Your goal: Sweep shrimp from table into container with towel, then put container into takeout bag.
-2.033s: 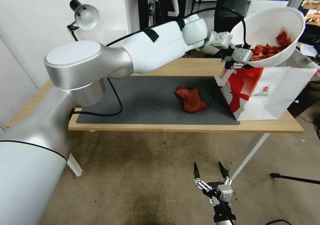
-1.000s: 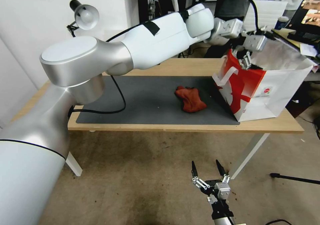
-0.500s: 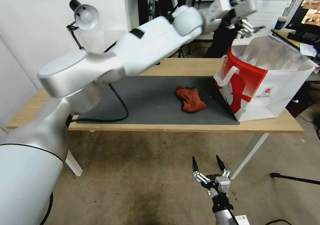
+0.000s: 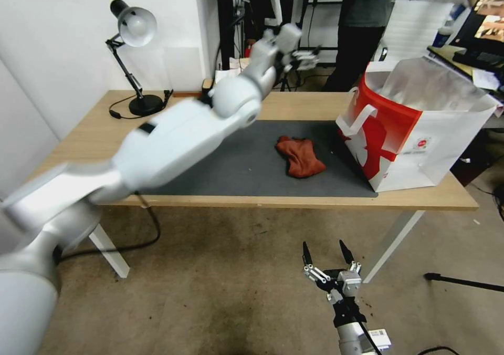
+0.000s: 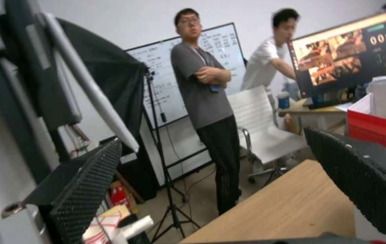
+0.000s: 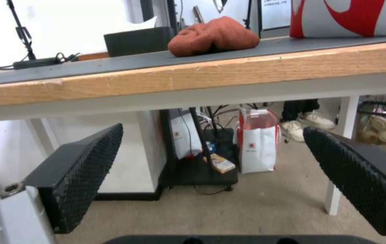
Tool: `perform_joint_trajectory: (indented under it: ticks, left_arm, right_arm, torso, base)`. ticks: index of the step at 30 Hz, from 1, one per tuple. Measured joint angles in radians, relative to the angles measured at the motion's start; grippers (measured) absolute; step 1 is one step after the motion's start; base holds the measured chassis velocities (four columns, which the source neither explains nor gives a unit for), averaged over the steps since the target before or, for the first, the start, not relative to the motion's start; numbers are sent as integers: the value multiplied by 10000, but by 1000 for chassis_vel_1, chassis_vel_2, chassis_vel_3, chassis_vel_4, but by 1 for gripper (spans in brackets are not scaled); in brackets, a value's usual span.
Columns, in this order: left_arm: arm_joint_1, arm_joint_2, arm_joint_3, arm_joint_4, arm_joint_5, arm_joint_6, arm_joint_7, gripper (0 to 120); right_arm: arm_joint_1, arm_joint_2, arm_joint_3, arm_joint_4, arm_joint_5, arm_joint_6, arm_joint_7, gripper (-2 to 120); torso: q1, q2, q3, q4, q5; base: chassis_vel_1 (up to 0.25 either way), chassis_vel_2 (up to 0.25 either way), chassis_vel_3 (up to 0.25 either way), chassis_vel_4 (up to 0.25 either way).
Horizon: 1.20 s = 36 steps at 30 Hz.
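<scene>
Red-white takeout bag (image 4: 415, 134), left end effector (image 4: 302, 55) well apart

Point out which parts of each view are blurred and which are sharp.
Head view: the left arm is smeared with motion blur up to the left gripper, while the towel, takeout bag and right gripper are crisp. Left wrist view: soft throughout. Right wrist view: the table edge is sharp.

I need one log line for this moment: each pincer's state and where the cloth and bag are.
left pincer: open, raised behind table | right pincer: open, below table edge | cloth: on mat | bag: standing on table
</scene>
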Motion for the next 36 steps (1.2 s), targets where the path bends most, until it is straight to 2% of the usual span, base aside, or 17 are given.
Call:
perform_joint_trajectory:
  ticks: [1, 4, 6, 11, 13, 14, 15, 17, 19, 20, 21, 22, 23, 25, 26, 28, 36]
  left_arm:
    - [675, 484, -482, -744, 48, 102, -131, 100]
    - [1631, 973, -1212, -1538, 439, 206, -317, 100]
    - [1867, 1044, -1382, -1654, 579, 206, -369, 100]
    - [3619, 1433, -2467, -2633, 1424, 161, -552, 100]
    - [5247, 1774, -3319, -3441, 2059, -182, -877, 100]
    - [5247, 1774, -3319, -3441, 2059, -182, -877, 100]
    - [6247, 1854, -3914, -3784, 2348, -410, -1028, 100]
    - [6738, 1864, -4240, -3958, 2514, -496, -1052, 100]
    - [8277, 1929, -5456, -4483, 3235, -734, -974, 100]
    - [8277, 1929, -5456, -4483, 3235, -734, -974, 100]
    - [9313, 2004, -6193, -4851, 3685, -957, -873, 100]
    - [10273, 2014, -6745, -5149, 3999, -1145, -788, 100]
    - [10273, 2014, -6745, -5149, 3999, -1145, -788, 100]
    - [12102, 1759, -7818, -5581, 4492, -1513, -375, 100]
    - [12102, 1759, -7818, -5581, 4492, -1513, -375, 100]
    - [13472, 1411, -8554, -5648, 4933, -1962, -27, 100]
    - [15730, 565, -9930, -5640, 5864, -2970, 523, 100]
  right_arm:
    - [51, -4, -19, -24, 2, -5, 14, 100]
    - [40, -15, -24, -28, 6, -6, 18, 100]
    - [41, -16, -24, -29, 8, -6, 19, 100]
    - [46, -14, -23, -29, 10, -6, 21, 100]
    - [-32, -12, -22, 14, 3, -1, 18, 100]
    - [-32, -12, -22, 14, 3, -1, 18, 100]
    - [-97, -14, -14, 61, -6, 11, 15, 100]
    - [-127, -12, -12, 84, -10, 26, 12, 100]
    - [-239, -7, 4, 158, -29, 93, -2, 100]
    - [-239, -7, 4, 158, -29, 93, -2, 100]
    - [-330, -1, 26, 230, -48, 155, -17, 100]
    - [-404, 1, 49, 302, -60, 192, -26, 100]
    - [-404, 1, 49, 302, -60, 192, -26, 100]
    - [-525, 2, 83, 434, -94, 250, -44, 100]
    - [-525, 2, 83, 434, -94, 250, -44, 100]
    - [-482, -21, 71, 459, -109, 249, -47, 100]
    - [-318, -87, 35, 466, -99, 175, -29, 100]
  torso:
    - [0, 0, 0, 4, 1]
    - [-1, 1, -1, 0, 5]
    - [-1, 0, 0, -3, 4]
    - [0, 0, 1, 2, 1]
    - [-1, 1, -1, 2, 8]
    - [-1, 1, -1, 2, 8]
    - [-1, 0, 0, 1, -2]
    - [-1, 1, 0, 3, -2]
    - [-1, 1, 0, 2, 2]
    - [-1, 1, 0, 2, 2]
    - [-1, 1, 0, 3, 6]
    - [-1, 1, -1, 1, 5]
    - [-1, 1, -1, 1, 5]
    - [-2, 1, -1, 6, 1]
    - [-2, 1, -1, 6, 1]
    - [-3, 2, -1, 5, 3]
    - [-2, 2, 0, 2, 8]
  base:
    - [0, 0, 0, 0]
    - [0, 0, 0, 0]
    - [0, 0, 0, 0]
    - [0, 0, 0, 0]
    - [0, 0, 0, 0]
    - [0, 0, 0, 0]
    - [0, 0, 0, 0]
    - [0, 0, 0, 0]
    - [0, 0, 0, 0]
    - [0, 0, 0, 0]
    - [0, 0, 0, 0]
    - [0, 0, 0, 0]
    - [0, 0, 0, 0]
    - [0, 0, 0, 0]
    - [0, 0, 0, 0]
    - [0, 0, 0, 0]
    - [0, 0, 0, 0]
